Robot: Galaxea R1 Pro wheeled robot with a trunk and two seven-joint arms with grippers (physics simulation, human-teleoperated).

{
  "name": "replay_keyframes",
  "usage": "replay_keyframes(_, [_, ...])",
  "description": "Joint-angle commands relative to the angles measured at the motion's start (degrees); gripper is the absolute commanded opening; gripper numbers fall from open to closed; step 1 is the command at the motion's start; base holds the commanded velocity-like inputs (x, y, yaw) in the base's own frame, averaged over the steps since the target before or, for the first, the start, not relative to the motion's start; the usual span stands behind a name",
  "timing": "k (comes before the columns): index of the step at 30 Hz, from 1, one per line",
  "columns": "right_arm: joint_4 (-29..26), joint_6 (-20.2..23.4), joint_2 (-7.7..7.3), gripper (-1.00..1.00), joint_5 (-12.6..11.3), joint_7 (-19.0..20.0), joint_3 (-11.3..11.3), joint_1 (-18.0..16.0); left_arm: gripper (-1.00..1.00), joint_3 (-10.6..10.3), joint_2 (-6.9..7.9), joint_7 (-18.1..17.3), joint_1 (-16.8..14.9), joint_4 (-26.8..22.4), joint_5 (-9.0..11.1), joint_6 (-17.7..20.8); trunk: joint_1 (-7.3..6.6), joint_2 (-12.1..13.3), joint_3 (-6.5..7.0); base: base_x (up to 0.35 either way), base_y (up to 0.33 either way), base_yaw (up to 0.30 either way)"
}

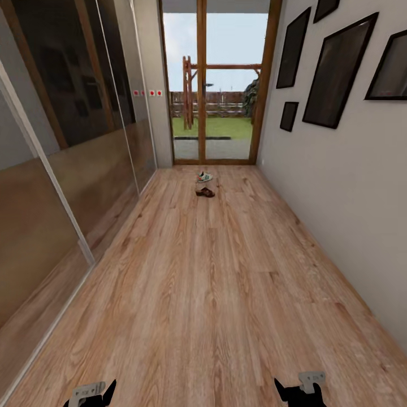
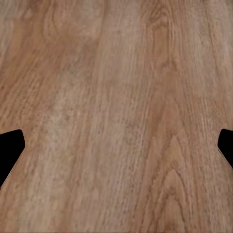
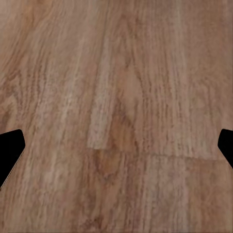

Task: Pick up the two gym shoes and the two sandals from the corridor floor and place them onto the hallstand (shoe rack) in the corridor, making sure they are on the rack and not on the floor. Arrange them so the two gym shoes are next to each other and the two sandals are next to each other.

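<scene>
Gym shoe [image 1: 204, 177] cream, green-striped | sandal [image 1: 205, 193] brown | corridor floor [image 1: 215, 294] grained planks

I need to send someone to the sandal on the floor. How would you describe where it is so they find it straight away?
Look down the corridor floor to the glass door at its far end. Two small items lie on the planks just before it, close together; the sandal is the one lying closer to the robot. It is dark brown and low, while the gym shoe just beyond it is cream-white with green.
</scene>
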Motion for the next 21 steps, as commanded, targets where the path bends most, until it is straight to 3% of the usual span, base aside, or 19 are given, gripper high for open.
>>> replay_keyframes(1, [0.05, -0.12, 0.00, 1.00, 0.06, 0.45, -0.45, -0.03, 1.00, 0.22, -0.02, -0.58, -0.04, 0.06, 0.45, 0.04, 0.02, -0.02, -0.05, 0.337, 0.000, 0.000])
replay_keyframes(21, [0.05, -0.12, 0.00, 1.00, 0.04, 0.45, -0.45, -0.05, 1.00, 0.22, -0.02, -0.58, -0.04, 0.07, 0.45, 0.04, 0.02, -0.02, -0.05, 0.337, 0.000, 0.000])
